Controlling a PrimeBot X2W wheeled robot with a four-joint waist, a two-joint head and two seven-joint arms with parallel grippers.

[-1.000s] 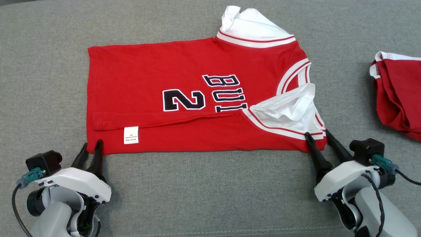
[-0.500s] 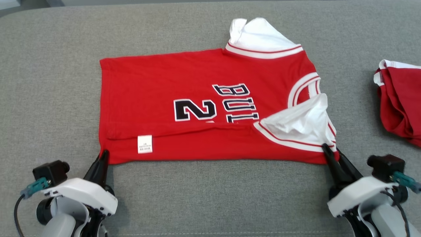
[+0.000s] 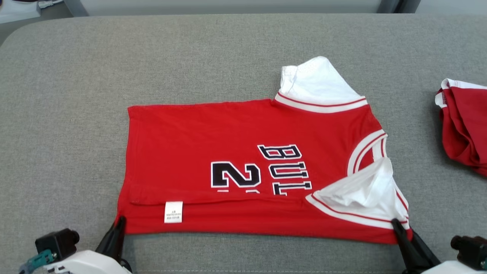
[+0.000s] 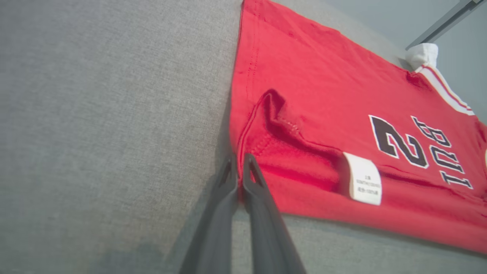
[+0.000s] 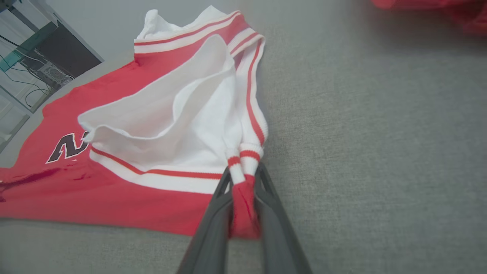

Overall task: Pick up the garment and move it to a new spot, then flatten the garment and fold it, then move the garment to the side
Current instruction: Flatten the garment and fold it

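Progress: the red basketball jersey [image 3: 247, 160] lies flat at the middle of the grey fabric-covered table [image 3: 76, 95], so pick-up, relocation and flattening appear done. Folding appears under way: the long side towards the table's near edge is already turned over, showing the white care label [image 3: 173, 212] and a white sleeve lining.

Left hand [image 3: 120, 220]: fingers together, pinching the hem corner towards the table's near left. Right hand [image 5: 243, 173]: clamped on the bunched shoulder corner towards the table's near right.

Outstanding, in my judgement: the remaining folds, then the move to the side.

A second red garment [image 3: 462, 129] lies folded at the table's right edge, well apart from the jersey.

Containers: none on the table to inspect
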